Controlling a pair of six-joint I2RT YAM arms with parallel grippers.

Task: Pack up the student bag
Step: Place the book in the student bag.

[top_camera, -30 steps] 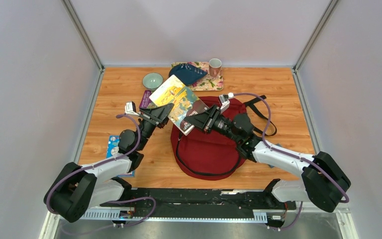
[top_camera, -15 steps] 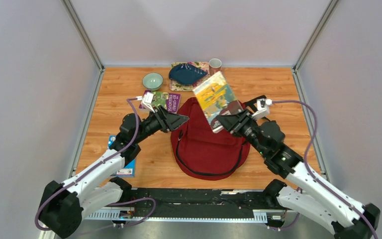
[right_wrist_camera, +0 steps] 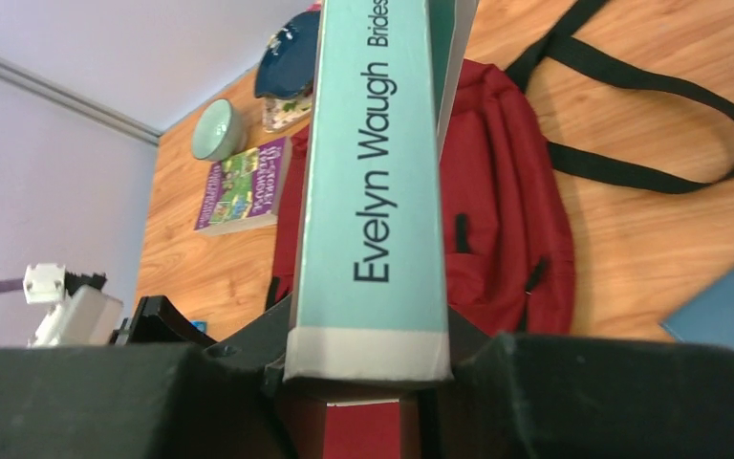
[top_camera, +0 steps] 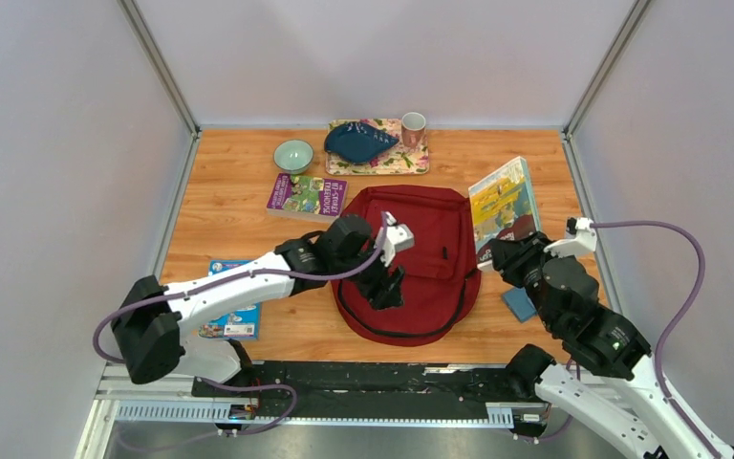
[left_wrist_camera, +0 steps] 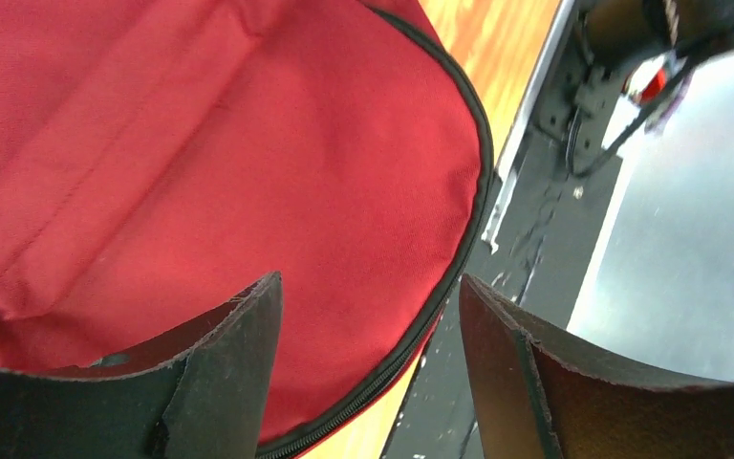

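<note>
The student bag [top_camera: 435, 247] lies flat in the middle of the wooden table [top_camera: 239, 229], its rounded end towards our bases, and in the right wrist view its black straps [right_wrist_camera: 631, 177] trail on the wood beyond its far side. Our left gripper [left_wrist_camera: 368, 296] hangs over the near part of the bag. Its two dark fingers [left_wrist_camera: 220, 373] stand well apart, and between them we see red fabric and the black zipper trim curving along the edge. We cannot tell whether the tips touch the cloth. Our right gripper [top_camera: 497, 251] is off the bag's right side and is clamped on the lower end of a paperback book [top_camera: 504, 203], which it holds upright and tilted, clear of the table. In the right wrist view the pale teal spine reads "Evelyn Waugh" and sits squeezed between the pads. A small blue wallet [top_camera: 518, 304] lies on the wood just right of the bag, under our right arm. A purple book [top_camera: 306, 194] rests beside the bag's far left corner, and a teal bowl [top_camera: 293, 154] is behind it. At the back edge a patterned tray [top_camera: 409, 161] carries a dark blue cap [top_camera: 358, 142] and a cup [top_camera: 413, 126]. A blue booklet [top_camera: 237, 320] lies at the near left, partly under our left arm.
</note>
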